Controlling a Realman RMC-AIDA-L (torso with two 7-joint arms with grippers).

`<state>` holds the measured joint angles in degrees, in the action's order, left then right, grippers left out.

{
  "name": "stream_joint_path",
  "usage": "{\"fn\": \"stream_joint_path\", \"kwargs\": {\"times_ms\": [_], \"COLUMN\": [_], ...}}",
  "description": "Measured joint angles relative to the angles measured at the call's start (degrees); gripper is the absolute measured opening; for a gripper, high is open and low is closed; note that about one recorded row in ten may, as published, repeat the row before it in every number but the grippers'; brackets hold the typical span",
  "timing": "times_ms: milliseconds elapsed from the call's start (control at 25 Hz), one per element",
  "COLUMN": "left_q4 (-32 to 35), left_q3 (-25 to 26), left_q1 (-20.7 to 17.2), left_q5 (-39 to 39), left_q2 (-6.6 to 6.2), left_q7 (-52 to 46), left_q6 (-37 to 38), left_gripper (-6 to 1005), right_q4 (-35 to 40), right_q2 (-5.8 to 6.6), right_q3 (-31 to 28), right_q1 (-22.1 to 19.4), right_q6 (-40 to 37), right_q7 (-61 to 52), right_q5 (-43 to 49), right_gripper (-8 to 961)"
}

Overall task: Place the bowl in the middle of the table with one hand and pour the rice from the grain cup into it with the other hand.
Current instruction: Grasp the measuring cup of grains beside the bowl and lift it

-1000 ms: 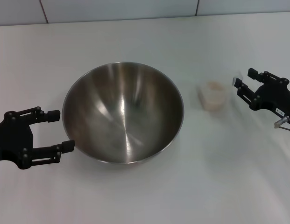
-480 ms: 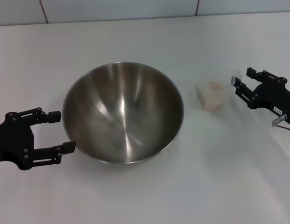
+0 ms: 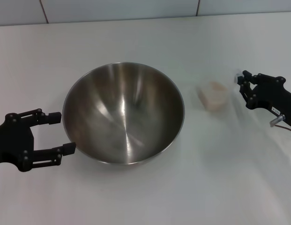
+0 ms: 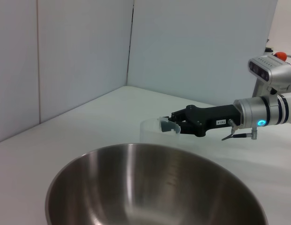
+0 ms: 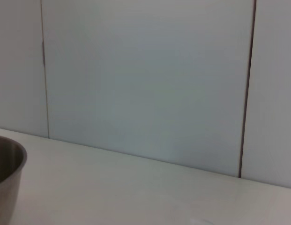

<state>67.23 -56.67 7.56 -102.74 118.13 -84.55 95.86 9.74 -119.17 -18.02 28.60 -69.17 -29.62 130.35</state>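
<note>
Bowl [image 3: 123, 112] sits upright on the desk [image 3: 145, 197], roughly mid-desk, steel interior bare, no grains in it. Everything below is placed relative to the bowl.

Left end effector [image 3: 56, 132] is level at the bowl's left side, fingers pointing toward it, spread wide. The nearer fingertip is at the bowl's outer wall, contact can't be confirmed; the farther fingertip is just short of the rim. Holding nothing.

Right end effector [image 3: 242, 86] is well off to the bowl's right, beyond the grain cup [image 3: 213, 95], arm coming in from the right edge, roughly horizontal and pointing back toward the bowl. In the left wrist view its fingers [image 4: 175, 125] sit just behind the cup [image 4: 152, 132], tips right at the cup's rim; can't tell how wide they are, and grip not confirmed.

Grain cup stands upright on the desk to the bowl's right, clear of it, between the bowl and the right end effector. Rice [image 3: 213, 89] is a pale mass inside the cup.
</note>
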Motion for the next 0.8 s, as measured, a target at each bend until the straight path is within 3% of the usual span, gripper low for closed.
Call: {"fn": "stream_joint_path", "kwargs": {"times_ms": [280, 800], "left_q4": [0.0, -1.7], "left_q3": [0.1, 0.1], "left_q1": [-0.2, -1.1], "left_q5": [0.0, 0.1], "left_q2": [0.0, 0.14], "left_q7": [0.0, 2.8], "left_q6": [0.0, 0.9], "left_gripper": [811, 811], "right_q4": [-0.3, -0.3], "right_q2": [-0.01, -0.01], "right_q3": [0.2, 0.3], "right_q1": [-0.5, -0.6], "right_q6": [0.0, -0.7], "right_q7": [0.0, 0.3], "right_q5": [0.0, 0.0], "right_gripper": [49, 10]}}
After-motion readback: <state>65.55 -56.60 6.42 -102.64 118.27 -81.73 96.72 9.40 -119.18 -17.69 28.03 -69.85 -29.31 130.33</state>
